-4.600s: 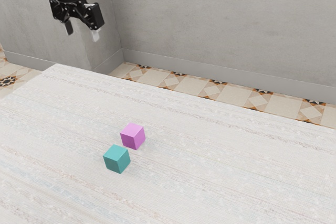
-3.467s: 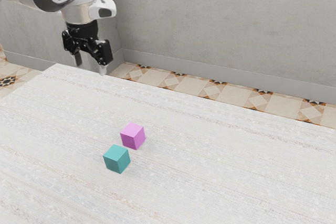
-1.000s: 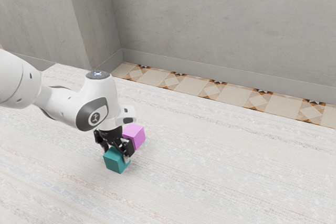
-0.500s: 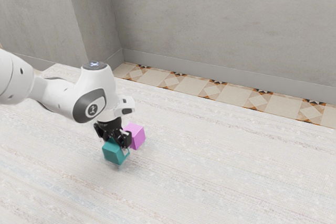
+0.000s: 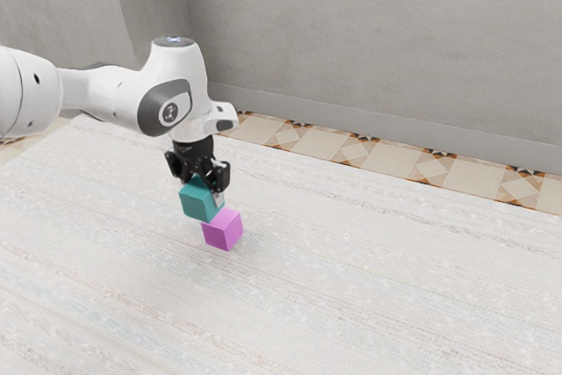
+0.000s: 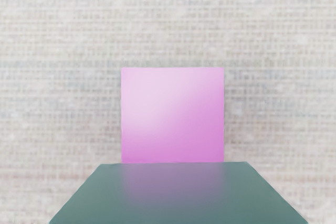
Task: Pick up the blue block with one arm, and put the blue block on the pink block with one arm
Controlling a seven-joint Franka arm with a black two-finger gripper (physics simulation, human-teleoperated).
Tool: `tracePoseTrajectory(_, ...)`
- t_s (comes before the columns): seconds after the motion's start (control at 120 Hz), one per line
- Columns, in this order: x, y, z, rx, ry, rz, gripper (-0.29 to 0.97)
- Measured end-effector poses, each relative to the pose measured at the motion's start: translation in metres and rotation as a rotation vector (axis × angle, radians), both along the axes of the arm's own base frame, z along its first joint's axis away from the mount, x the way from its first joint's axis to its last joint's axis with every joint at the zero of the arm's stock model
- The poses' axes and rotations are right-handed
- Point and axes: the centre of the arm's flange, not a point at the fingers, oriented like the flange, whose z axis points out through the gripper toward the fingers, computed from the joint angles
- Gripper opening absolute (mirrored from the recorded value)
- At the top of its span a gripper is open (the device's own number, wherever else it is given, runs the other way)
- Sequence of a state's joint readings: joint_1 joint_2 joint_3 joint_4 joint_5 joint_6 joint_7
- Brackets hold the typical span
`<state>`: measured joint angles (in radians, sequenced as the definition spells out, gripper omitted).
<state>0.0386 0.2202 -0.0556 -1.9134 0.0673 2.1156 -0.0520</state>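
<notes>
One gripper clamped on blue block, held clear of table, just above pink block, offset toward the exterior view's left; likely lining up the stack.

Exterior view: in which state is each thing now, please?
hand: shut on the blue block, above the table.
blue block: held in the air, not resting on the pink block.
pink block: resting flat on the table, top bare.
table: carries the pink block.
</notes>
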Motion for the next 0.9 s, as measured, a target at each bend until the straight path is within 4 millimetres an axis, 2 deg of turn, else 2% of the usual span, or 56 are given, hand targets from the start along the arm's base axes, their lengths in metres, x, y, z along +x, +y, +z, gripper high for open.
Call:
tracePoseTrajectory(0.35, 0.026, 0.011, -0.031, 0.007, 0.072, 0.014, 0.35)
tracePoseTrajectory(0.583, 0.035, 0.01, -0.034, 0.001, 0.074, 0.011, 0.35)
tracePoseTrajectory(0.9, 0.036, 0.007, -0.036, -0.005, 0.079, 0.002, 0.35)
